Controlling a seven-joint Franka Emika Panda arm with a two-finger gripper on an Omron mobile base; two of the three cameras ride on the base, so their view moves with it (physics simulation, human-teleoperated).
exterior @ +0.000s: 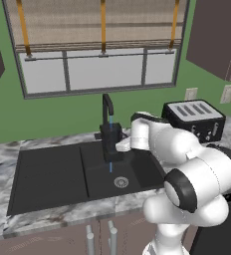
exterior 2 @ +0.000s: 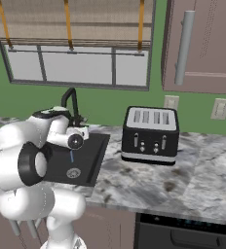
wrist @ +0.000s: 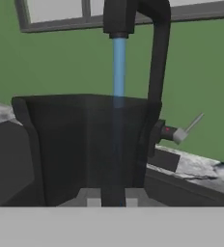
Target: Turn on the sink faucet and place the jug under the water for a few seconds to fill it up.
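Observation:
The jug [exterior: 110,141] hangs over the right basin of the sink [exterior: 48,174], directly under the spout of the sink faucet [exterior: 107,107]. My gripper [exterior: 121,145] is shut on the jug's right side. The water [exterior: 110,119] falls as a thin blue stream into the jug's open top, and a blue line shows again below the jug above the drain [exterior: 121,182]. In the hand view the jug [wrist: 85,144] is close in front, the water [wrist: 119,67] runs into it, and the faucet post [wrist: 157,62] and its side lever [wrist: 186,130] stand behind. My gripper [wrist: 113,198] grips the jug's handle.
A black toaster [exterior: 194,117] stands on the marble counter right of the sink, seen also as the toaster [exterior 2: 150,133] in the right base view. A window runs behind the faucet. Upper cabinets hang at the right, and wall outlets [exterior 2: 220,108] sit above the counter.

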